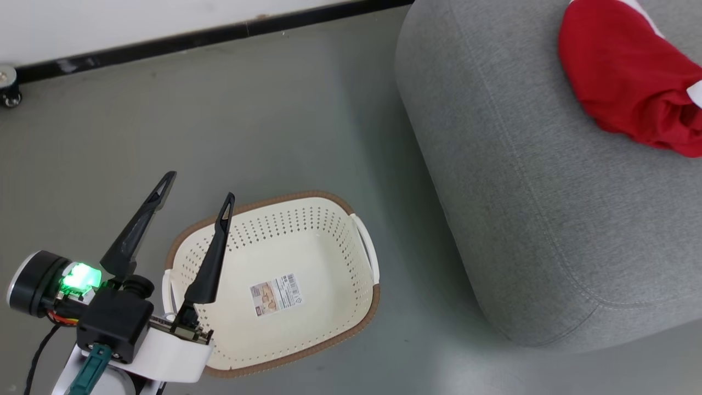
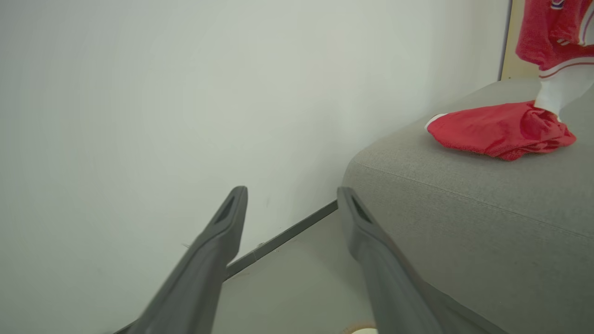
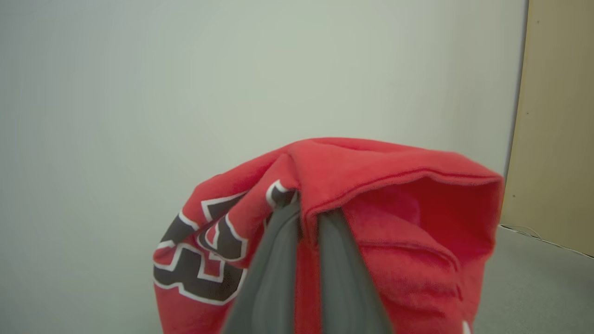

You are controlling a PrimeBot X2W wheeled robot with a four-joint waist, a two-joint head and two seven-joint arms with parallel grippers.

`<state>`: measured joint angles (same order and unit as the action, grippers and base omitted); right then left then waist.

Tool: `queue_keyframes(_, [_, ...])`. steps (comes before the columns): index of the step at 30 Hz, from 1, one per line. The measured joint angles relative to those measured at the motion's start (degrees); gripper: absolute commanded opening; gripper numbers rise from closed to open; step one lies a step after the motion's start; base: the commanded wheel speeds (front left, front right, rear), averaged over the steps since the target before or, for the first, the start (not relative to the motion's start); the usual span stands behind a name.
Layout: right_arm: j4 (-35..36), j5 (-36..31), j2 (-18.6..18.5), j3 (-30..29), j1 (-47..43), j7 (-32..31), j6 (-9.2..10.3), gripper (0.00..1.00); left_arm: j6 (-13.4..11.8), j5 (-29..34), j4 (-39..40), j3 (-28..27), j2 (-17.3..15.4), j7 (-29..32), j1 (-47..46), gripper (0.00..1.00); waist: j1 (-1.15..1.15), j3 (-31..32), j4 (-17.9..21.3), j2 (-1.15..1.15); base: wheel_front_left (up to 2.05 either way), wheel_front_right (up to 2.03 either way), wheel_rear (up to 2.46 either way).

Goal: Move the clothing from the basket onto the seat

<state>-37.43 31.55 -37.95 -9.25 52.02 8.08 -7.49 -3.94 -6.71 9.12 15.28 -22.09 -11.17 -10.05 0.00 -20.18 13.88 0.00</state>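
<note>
The left gripper [image 1: 200, 187] [image 2: 292, 191] stands wide open, its two dark fingers spread in a V with nothing between them. In the head view its right finger crosses the left rim of the one basket [image 1: 307, 225], which sits on the grey floor [image 1: 219, 109] just to the right of that gripper. The basket is a cream-white oval with perforated walls, a brown rim and white handles, and one paper label [image 1: 276, 293] lies on its bottom.

Further right of the gripper, and well apart from it, is the one seat [image 1: 521, 192] [image 2: 464, 222], a big light-grey cushion with rounded edges and a stitched seam.

There are two red garments. The first garment [image 1: 620, 77] [image 2: 501, 130] lies crumpled on the seat, ahead and to the right of the left gripper's tips, bright red with a white edge.

The second garment [image 3: 325, 176] [image 2: 552, 32] hangs above the seat from the right gripper [image 3: 307, 214], whose fingers are clamped together on a fold of it. It is red with black, white-outlined lettering [image 3: 204, 250] draping to the left of those fingers.
</note>
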Motion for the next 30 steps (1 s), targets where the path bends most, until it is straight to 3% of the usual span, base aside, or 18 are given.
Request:
queue_keyframes(13, [-10.7, -3.9, 7.4, 1.5, -0.1, 3.1, 0.0, 0.0, 0.7, 1.0, 3.7, 0.5, -1.4, 2.7, -2.0, 1.0, 0.0, -5.7, -1.9, 0.0, 0.0, 0.0, 0.0])
queue_keyframes(19, [-15.0, -4.3, 10.8, 2.9, -0.3, 2.7, 0.0, 0.0, 0.8, 1.2, 4.6, 0.5, -1.4, 3.2, -3.3, 1.0, 0.0, -8.3, -2.4, 0.0, 0.0, 0.0, 0.0])
queue_keyframes(20, [-16.8, -3.9, 11.7, 4.1, -0.9, 0.4, 0.0, 0.0, 0.8, 1.3, 4.7, 0.5, -1.3, 3.2, -3.9, 1.0, 0.0, -9.0, -2.4, 0.0, 0.0, 0.0, 0.0])
queue_keyframes(30, [-18.5, -2.3, 13.4, 4.7, -1.8, 0.3, -0.01, 0.0, 0.7, 1.3, 4.5, 0.6, -0.3, 2.9, -5.8, 1.0, 0.0, -12.1, -1.7, 0.0, 0.0, 0.0, 0.0])
